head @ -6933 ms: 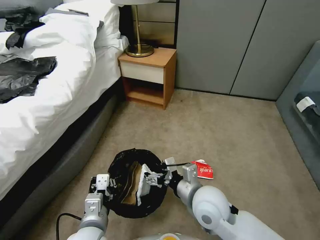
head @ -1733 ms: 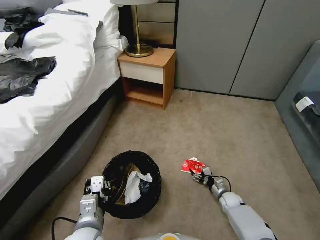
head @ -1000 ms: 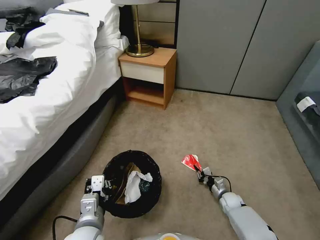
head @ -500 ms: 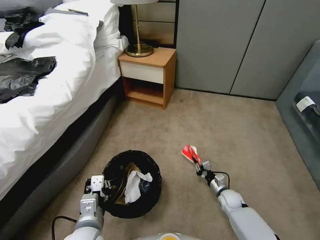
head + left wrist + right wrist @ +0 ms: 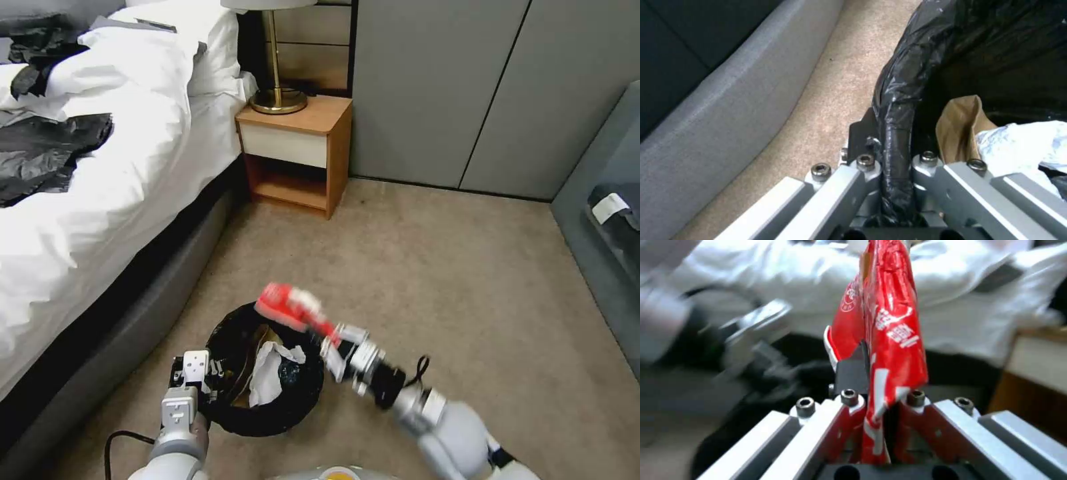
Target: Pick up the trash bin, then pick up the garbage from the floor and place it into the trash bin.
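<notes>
Inside the trash bin (image 5: 230,417): tissue (image 5: 267,372), paper bag (image 5: 961,126); right pincer (image 5: 331,338) pinching red packet (image 5: 290,308).

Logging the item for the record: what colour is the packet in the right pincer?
Red with white print on the packet, clearest in the right wrist view, clamped in the right pincer.

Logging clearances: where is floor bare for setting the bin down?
Bare beige carpet runs between the wooden nightstand, grey wardrobe doors and the right gripper holding the red-and-white packet. Crowded: the black-lined trash bin, clamped by the left gripper, beside the grey bed base.
</notes>
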Controlling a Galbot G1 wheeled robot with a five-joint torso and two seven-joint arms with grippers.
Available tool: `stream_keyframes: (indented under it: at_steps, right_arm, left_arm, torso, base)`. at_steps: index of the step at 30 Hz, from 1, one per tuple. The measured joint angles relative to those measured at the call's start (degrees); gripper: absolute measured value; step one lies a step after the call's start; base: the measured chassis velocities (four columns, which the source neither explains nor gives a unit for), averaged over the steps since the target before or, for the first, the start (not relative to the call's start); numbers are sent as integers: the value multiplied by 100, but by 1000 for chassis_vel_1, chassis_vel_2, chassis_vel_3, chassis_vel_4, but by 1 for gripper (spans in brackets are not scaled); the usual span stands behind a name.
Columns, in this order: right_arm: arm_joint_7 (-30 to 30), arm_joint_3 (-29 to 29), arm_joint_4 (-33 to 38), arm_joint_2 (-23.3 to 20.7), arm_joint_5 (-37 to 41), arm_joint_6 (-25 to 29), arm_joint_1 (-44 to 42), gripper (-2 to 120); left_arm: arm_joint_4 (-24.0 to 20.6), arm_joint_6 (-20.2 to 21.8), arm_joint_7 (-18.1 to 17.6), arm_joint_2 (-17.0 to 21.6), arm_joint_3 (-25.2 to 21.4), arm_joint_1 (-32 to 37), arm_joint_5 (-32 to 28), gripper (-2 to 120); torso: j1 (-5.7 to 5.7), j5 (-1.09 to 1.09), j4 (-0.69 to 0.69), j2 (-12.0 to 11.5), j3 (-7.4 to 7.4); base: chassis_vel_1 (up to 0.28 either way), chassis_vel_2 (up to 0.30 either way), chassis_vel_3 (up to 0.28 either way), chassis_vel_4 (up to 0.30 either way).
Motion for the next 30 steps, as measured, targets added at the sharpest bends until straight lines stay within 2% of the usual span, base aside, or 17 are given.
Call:
stream_keyframes:
  at_steps: [11, 28, 30]
  right_arm:
    - [153, -416, -517, 112, -125, -231, 280, 1]
    - [360, -648, -1052, 444, -81, -655, 836, 1]
    - [386, -658, -1070, 438, -105, -693, 859, 8]
  left_arm:
    - [50, -13, 2, -33, 79, 2, 41, 0]
    - [70, -64, 7, -70, 184, 47, 140, 0]
    - [69, -66, 8, -70, 180, 48, 140, 0]
  torso:
    - [0, 0, 0, 0, 0]
    - [0, 0, 0, 0, 1]
    - [0, 0, 0, 0, 1]
  base:
    - [0, 0, 0, 0]
    - [0, 0, 0, 0]
    - [0, 0, 0, 0]
